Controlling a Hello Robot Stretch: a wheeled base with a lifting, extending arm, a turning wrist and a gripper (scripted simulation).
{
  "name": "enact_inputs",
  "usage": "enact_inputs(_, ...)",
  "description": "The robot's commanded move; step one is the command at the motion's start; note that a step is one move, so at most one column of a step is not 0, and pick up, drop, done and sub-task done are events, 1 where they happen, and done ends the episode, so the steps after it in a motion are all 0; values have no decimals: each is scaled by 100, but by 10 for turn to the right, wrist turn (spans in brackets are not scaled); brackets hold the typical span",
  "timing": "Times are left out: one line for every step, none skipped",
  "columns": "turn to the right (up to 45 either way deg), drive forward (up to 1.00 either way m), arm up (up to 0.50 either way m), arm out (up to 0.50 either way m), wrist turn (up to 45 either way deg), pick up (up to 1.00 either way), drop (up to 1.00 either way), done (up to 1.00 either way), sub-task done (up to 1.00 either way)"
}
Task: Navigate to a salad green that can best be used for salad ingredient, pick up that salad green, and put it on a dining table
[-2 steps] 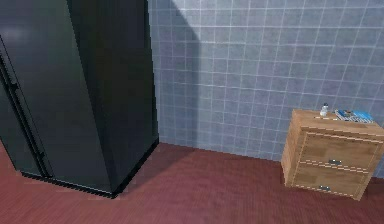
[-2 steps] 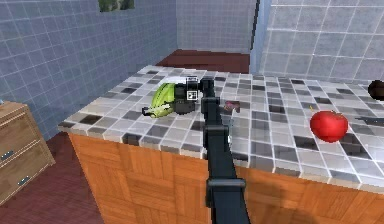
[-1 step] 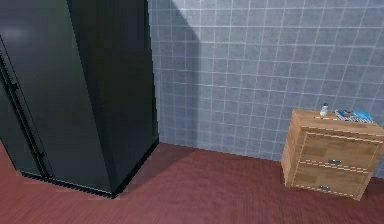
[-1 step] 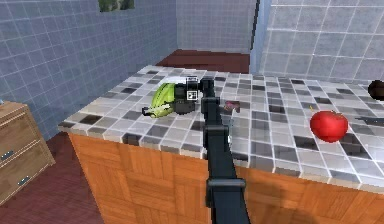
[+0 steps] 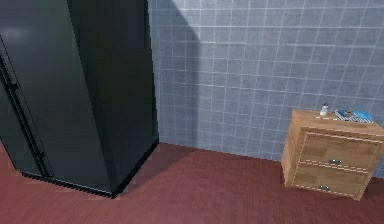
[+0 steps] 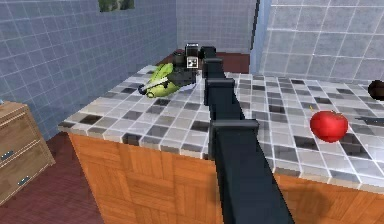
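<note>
A green leafy thing (image 6: 170, 76) lies on the far left part of a counter topped with grey, white and black tiles (image 6: 150, 125). My arm (image 6: 228, 120) reaches out over this counter, and the gripper (image 6: 153, 89) sits right at the green thing. Since the green thing rests on the counter at the gripper's far end, I cannot tell whether the gripper holds anything.
A red round fruit (image 6: 328, 125) sits on the counter to the right of the arm, and a dark thing (image 6: 378, 90) sits at the right edge. In the forward view, a black fridge (image 5: 75, 90) stands left and a wooden drawer cabinet (image 5: 332, 155) right, against a blue tiled wall.
</note>
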Motion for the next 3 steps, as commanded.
enact_inputs(0,0,0,0,-450,0,0,0,0)
enact_inputs(0,0,0,0,-450,0,0,0,0)
enact_inputs(0,0,0,0,-30,0,0,0,0)
